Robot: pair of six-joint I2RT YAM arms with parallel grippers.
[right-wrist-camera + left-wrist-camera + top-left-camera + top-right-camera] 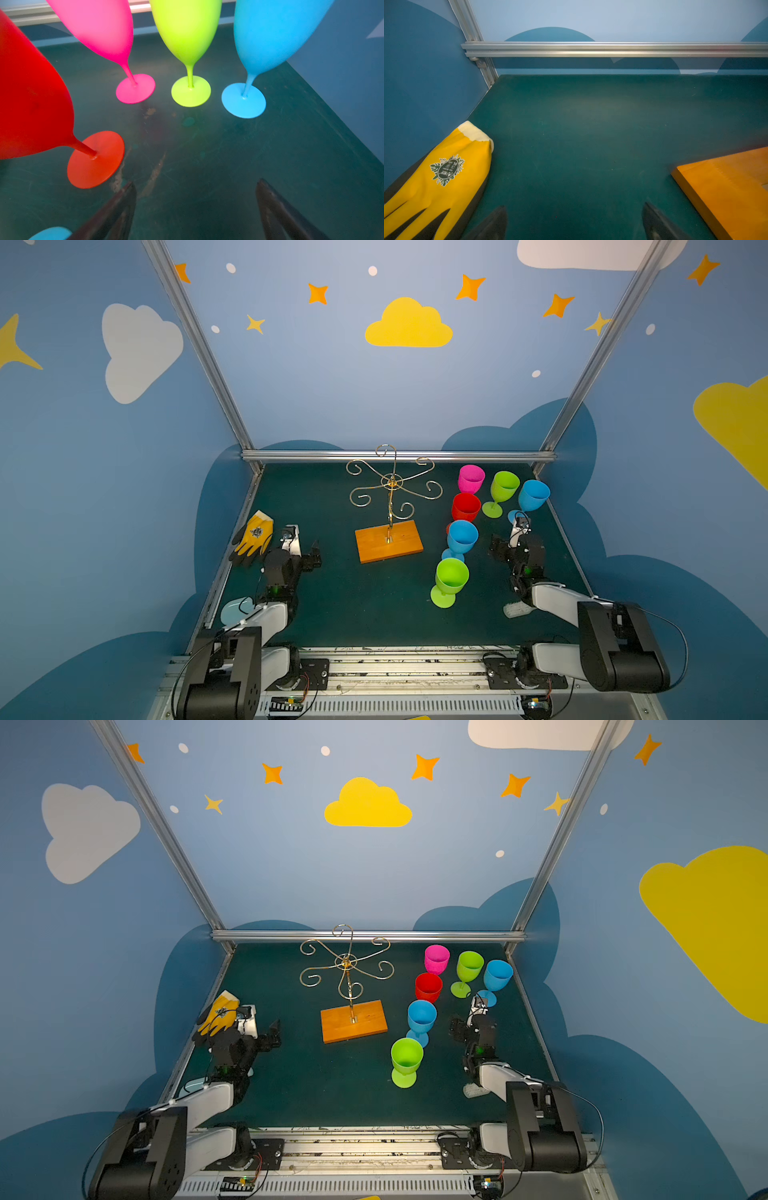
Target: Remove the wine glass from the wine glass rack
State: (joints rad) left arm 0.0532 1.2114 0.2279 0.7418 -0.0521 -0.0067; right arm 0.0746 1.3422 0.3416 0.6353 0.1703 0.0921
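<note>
Wine glass rack [390, 506] stands mid-frame on the green worktop [353, 614] in both top views. Its post is upright on the orange base [388, 541] and all six curled arms are bare — no glass hangs from it. Right of it, six glasses stand upright on their feet. The pink glass [471, 479], red glass [465, 506], lower blue glass [462, 536] and lower green glass [451, 576] form a line running down the frame. The upper green glass [504, 486] and upper blue glass [533, 494] are further right. The left arm [278, 568] sits left of the base with open worktop between. The right arm [528, 560] sits right of that line, so glasses stand between it and the rack. The left arm looks the nearer, with the clear way in.

In the left wrist view the left end effector [574, 204] is spread wide with nothing between its fingers. A yellow glove [446, 172] lies at lower left and a corner of the orange base [726, 187] at lower right.

In the right wrist view the right end effector [195, 181] is likewise spread and empty. The red glass [31, 93], pink glass [99, 27], upper green glass [187, 27] and upper blue glass [270, 35] stand ahead, apart from its fingers.

By my reading the task looks done — nothing is left on the rack to lift.
</note>
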